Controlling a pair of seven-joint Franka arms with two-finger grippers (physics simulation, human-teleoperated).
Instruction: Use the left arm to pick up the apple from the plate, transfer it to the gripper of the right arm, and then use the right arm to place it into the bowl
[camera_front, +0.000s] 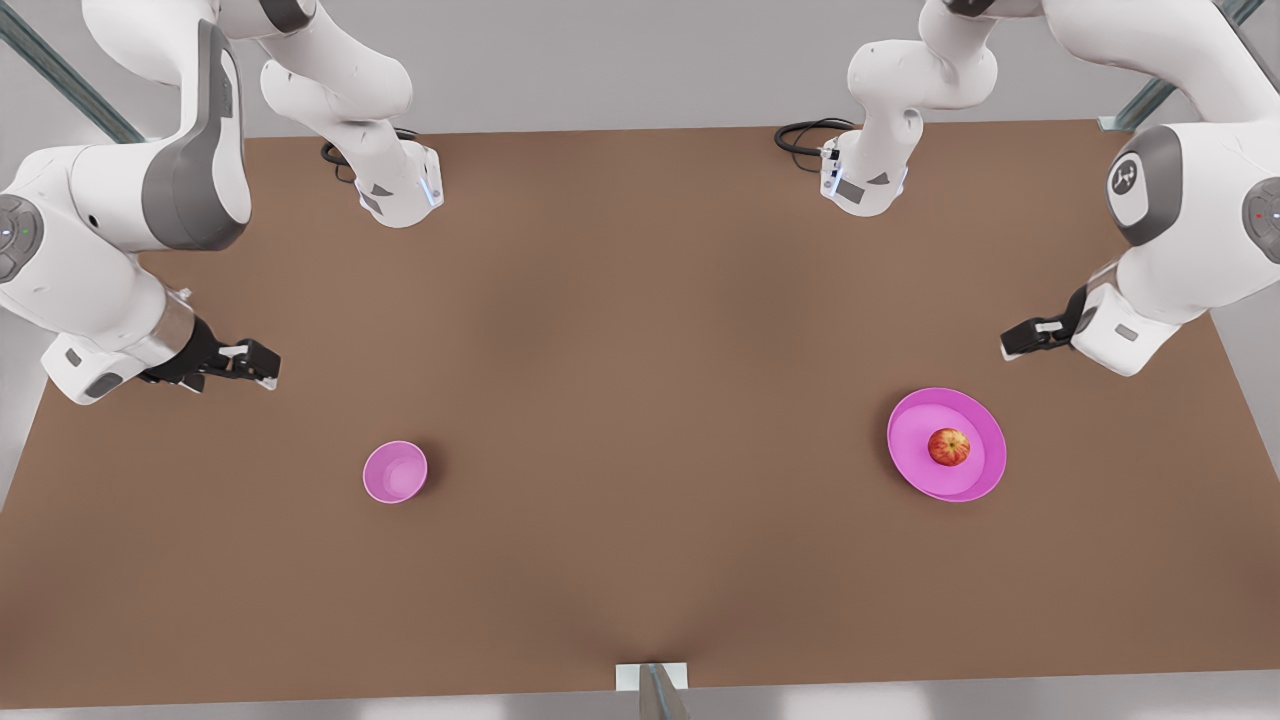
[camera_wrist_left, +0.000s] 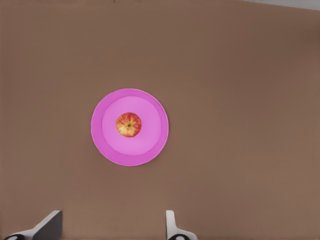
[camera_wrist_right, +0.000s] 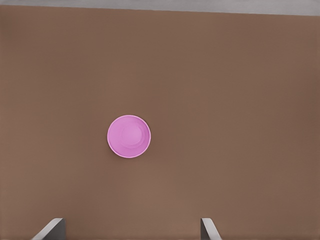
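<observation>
The apple (camera_front: 949, 447) sits at the middle of the plate (camera_front: 915, 420), near the surface's (camera_front: 640, 350) edge on the front view's right; the bowl (camera_front: 394, 472) stands well apart toward the opposite edge. The left gripper (camera_front: 1018, 339) hangs above the plate, fingers (camera_wrist_left: 172, 227) apart and empty. The right gripper (camera_front: 250, 365) waits above the bowl, fingers (camera_wrist_right: 207, 229) spread. The apple looks firm, light, smooth and apt to roll, so it is best pinched across its widest girth.
</observation>
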